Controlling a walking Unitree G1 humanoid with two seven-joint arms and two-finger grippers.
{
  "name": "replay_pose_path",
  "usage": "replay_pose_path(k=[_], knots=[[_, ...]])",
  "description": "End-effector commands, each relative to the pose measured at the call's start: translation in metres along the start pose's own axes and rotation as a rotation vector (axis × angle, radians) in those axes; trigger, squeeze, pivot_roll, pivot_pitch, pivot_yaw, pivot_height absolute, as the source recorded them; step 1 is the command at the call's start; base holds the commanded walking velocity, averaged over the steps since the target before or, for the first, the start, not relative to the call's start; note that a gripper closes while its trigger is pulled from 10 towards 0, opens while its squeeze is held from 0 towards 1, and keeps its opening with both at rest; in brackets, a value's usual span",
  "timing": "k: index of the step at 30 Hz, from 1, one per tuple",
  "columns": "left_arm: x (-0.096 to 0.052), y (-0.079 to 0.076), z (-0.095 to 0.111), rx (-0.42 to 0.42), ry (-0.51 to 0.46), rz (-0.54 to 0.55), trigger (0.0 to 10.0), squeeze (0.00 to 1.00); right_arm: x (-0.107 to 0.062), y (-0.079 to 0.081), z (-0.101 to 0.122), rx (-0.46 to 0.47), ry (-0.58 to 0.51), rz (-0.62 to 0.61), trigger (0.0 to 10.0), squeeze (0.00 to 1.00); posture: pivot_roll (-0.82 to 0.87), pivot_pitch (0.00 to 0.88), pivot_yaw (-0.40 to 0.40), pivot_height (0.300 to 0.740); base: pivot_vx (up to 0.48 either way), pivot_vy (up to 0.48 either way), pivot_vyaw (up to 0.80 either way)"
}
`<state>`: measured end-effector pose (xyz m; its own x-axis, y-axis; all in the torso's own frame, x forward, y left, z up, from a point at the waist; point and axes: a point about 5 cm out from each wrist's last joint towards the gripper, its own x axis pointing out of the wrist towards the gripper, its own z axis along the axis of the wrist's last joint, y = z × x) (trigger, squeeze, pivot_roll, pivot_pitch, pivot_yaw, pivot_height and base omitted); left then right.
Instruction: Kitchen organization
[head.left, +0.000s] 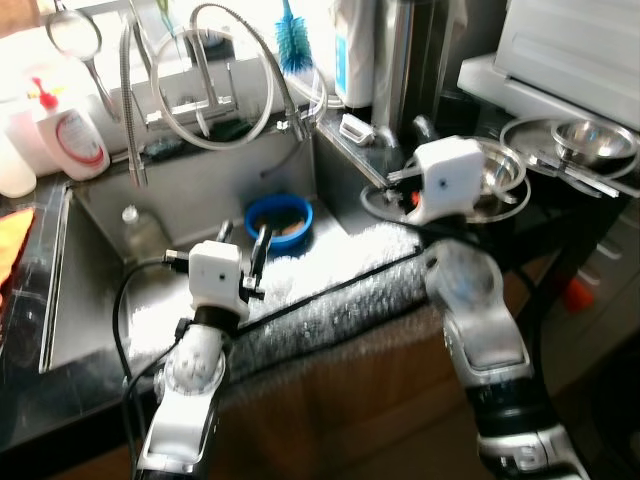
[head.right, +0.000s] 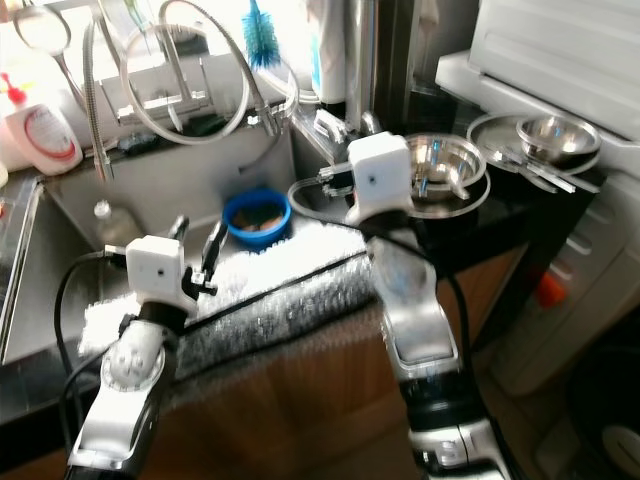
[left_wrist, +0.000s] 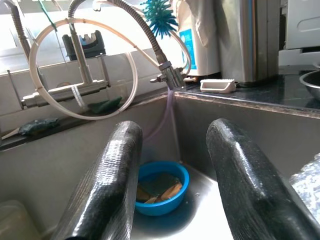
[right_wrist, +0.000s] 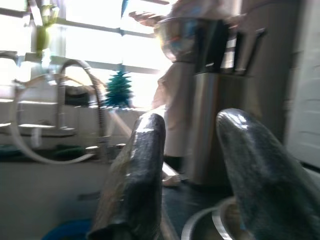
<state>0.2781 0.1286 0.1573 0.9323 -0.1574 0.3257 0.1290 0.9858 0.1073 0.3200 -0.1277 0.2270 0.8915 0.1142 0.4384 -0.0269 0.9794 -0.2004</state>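
Sink station: round blue plastic bowl (head.left: 279, 220) with brown scraps, sitting in the far corner of the steel sink (head.left: 110, 300).
I hold the left gripper (left_wrist: 170, 185) over the sink, fingers spread wide and empty, aimed at the bowl; the right gripper (right_wrist: 195, 175), fingers apart and empty, hovers by the shiny steel mixing bowl (head.left: 495, 180) on the dark worktop (head.left: 560, 215).

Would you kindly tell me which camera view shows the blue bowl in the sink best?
The left wrist view: the blue bowl sits between the open left gripper's fingers, close enough to show brownish contents. Both eye views show it smaller, from above, in the sink's corner. The right wrist view catches just a blurred blue edge.
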Motion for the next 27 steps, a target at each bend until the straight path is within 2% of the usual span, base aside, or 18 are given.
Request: replay_pose_path(k=[1,5,6,8,14,15,16,17,18,19,22,27], knots=[[-0.001,0.002,-0.003,0.001,0.017,-0.001,10.0,0.00,-0.007,-0.010,0.007,-0.024,-0.021,-0.054,10.0,1.00,-0.20,0.000,0.112,0.740,0.000,0.000,0.00],[-0.002,0.002,-0.003,0.001,0.018,-0.001,10.0,0.00,-0.017,-0.018,0.001,-0.037,0.016,-0.086,10.0,1.00,-0.21,0.000,0.110,0.740,0.000,0.000,0.00],[-0.002,0.002,-0.003,0.000,0.018,-0.003,10.0,0.00,-0.023,-0.025,-0.003,-0.062,0.043,-0.110,10.0,1.00,-0.20,0.000,0.107,0.740,0.000,0.000,0.00],[-0.002,0.001,-0.004,0.000,0.020,-0.005,10.0,0.00,-0.027,-0.030,-0.006,-0.077,0.063,-0.124,10.0,1.00,-0.21,0.000,0.108,0.740,0.000,0.000,0.00],[-0.002,0.000,-0.004,-0.002,0.019,-0.015,10.0,0.00,-0.029,-0.029,-0.013,-0.052,0.114,-0.133,10.0,1.00,-0.21,0.000,0.107,0.740,0.000,0.000,0.00],[-0.002,0.000,-0.004,-0.002,0.018,-0.016,10.0,0.00,-0.028,-0.026,-0.014,-0.056,0.123,-0.115,10.0,0.93,-0.21,0.000,0.108,0.740,0.000,0.000,0.00],[-0.002,0.000,-0.004,-0.002,0.018,-0.016,10.0,0.00,-0.028,-0.026,-0.014,-0.056,0.123,-0.115,10.0,0.93,-0.21,0.000,0.108,0.740,0.000,0.000,0.00],[-0.002,0.000,-0.004,-0.001,0.017,-0.016,10.0,0.00,-0.027,-0.025,-0.014,-0.059,0.129,-0.102,10.0,0.16,-0.21,0.000,0.108,0.740,0.000,0.000,0.00],[-0.002,0.000,-0.004,-0.001,0.017,-0.016,10.0,0.00,-0.027,-0.025,-0.014,-0.059,0.129,-0.102,10.0,0.16,-0.21,0.000,0.108,0.740,0.000,0.000,0.00],[-0.002,0.000,-0.004,-0.001,0.017,-0.016,10.0,0.00,-0.027,-0.023,-0.014,-0.058,0.128,-0.086,10.0,0.00,-0.21,0.000,0.107,0.740,0.000,0.000,0.00],[-0.002,0.000,-0.004,0.000,0.017,-0.016,10.0,0.00,-0.026,-0.021,-0.014,-0.057,0.127,-0.071,10.0,0.00,-0.21,0.000,0.107,0.740,0.000,0.000,0.00],[-0.002,-0.003,-0.004,-0.003,0.017,-0.033,10.0,0.00,-0.022,-0.020,-0.026,-0.106,0.199,-0.059,10.0,0.00,-0.21,0.000,0.112,0.740,0.000,0.000,0.00]])
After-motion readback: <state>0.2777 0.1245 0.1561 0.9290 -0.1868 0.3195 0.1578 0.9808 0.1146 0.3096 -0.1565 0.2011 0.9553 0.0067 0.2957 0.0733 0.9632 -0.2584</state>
